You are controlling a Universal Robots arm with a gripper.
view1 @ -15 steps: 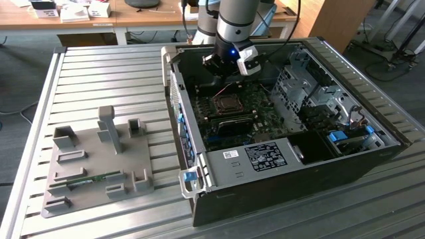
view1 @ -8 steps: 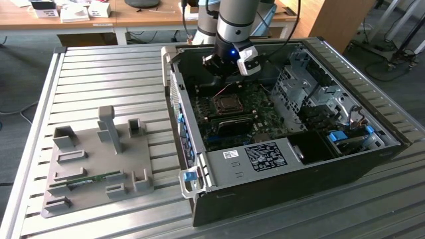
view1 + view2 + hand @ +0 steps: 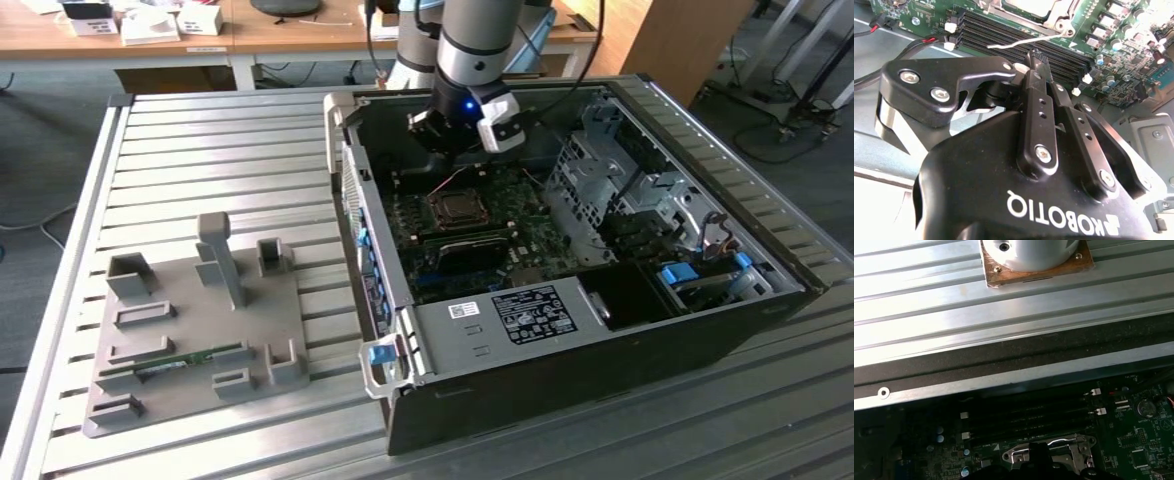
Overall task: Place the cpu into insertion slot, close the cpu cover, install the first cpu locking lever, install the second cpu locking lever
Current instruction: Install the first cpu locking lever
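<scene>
1. One arm (image 3: pixel 467 40) reaches down into the open computer case (image 3: pixel 561 330), which lies on the slatted metal table (image 3: pixel 200 160).
2. Your gripper (image 3: pixel 451 142) hangs inside the case above the green board (image 3: pixel 501 235). In the exterior view it sits just behind the socket (image 3: pixel 458 207).
3. In the second wrist view the two black fingers (image 3: pixel 1036 115) are pressed together. The gripper is closed, and you can see nothing held between the tips.
4. The cpu (image 3: pixel 1024 4) shows at the edge of the second wrist view as a pale flat face seated in the socket. The silver cover (image 3: pixel 1056 19) frames it, but you cannot tell whether the cover is pressed fully down.
5. A thin silver lever (image 3: pixel 1019 43) sticks out over the black memory slots (image 3: pixel 999 35), just ahead of the fingertips. Its free end lies over the slots, away from the socket.
6. In the first wrist view the dark tips of the gripper (image 3: pixel 1040 460) sit in front of the middle of the socket. The silver corners of the cover show on either side of them.
7. A grey tray (image 3: pixel 187 330) rests on the table at the exterior view's left, well apart from the case. A slim green strip (image 3: pixel 174 365) lies in it.
</scene>
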